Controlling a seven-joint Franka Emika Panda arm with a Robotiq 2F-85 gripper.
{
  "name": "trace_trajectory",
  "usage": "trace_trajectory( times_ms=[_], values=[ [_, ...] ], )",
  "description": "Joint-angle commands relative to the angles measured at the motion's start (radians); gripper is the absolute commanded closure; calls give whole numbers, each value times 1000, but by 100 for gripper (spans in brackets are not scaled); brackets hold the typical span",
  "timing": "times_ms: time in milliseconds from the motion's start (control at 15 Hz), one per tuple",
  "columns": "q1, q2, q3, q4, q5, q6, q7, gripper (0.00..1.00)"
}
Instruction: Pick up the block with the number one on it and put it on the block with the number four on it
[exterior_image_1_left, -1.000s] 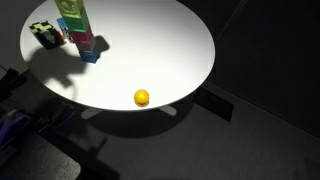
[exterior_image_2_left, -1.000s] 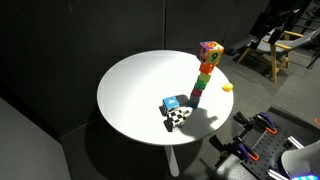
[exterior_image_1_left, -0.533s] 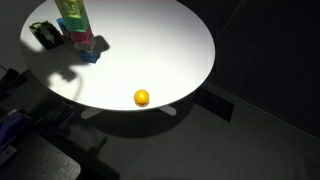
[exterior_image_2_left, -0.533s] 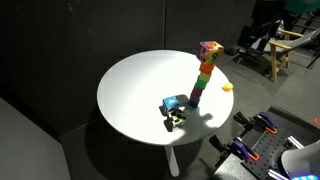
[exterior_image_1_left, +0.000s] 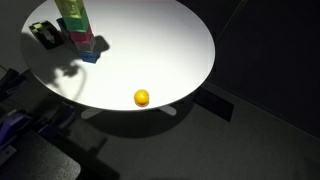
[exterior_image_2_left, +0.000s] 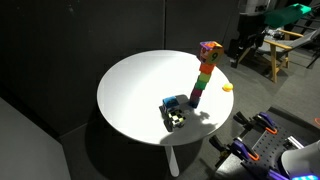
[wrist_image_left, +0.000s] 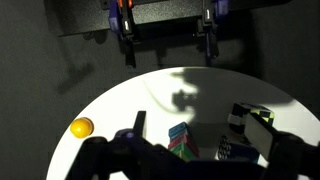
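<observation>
A tall tower of coloured blocks (exterior_image_2_left: 205, 72) stands on the round white table (exterior_image_2_left: 135, 95); it also shows in an exterior view (exterior_image_1_left: 78, 28) and from above in the wrist view (wrist_image_left: 180, 140). A black-and-white checkered block (exterior_image_2_left: 176, 118) lies beside a blue block (exterior_image_2_left: 174, 102) at the tower's foot, and also shows in the wrist view (wrist_image_left: 243, 120). No numbers are readable. My gripper (wrist_image_left: 200, 135) hangs high above the table, fingers spread wide and empty, with the tower between them in the picture. The arm (exterior_image_2_left: 247, 35) shows at the upper right.
A small yellow-orange ball (exterior_image_1_left: 142, 97) lies near the table edge, away from the blocks, and shows in the wrist view (wrist_image_left: 81, 127). Wooden chair (exterior_image_2_left: 285, 50) and dark equipment (exterior_image_2_left: 255, 140) stand beyond the table. The arm's shadow falls on the tabletop.
The arm has moved across the upper right of an exterior view, and its shadow now covers the checkered block. The blocks and ball have not moved.
</observation>
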Motion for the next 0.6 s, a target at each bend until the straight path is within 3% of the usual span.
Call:
trace_trajectory(
  times_ms=[0,533],
  values=[
    [16,37,4,15,-29,41,32,0],
    [31,49,-10,2,-20,49,9,0]
  ],
)
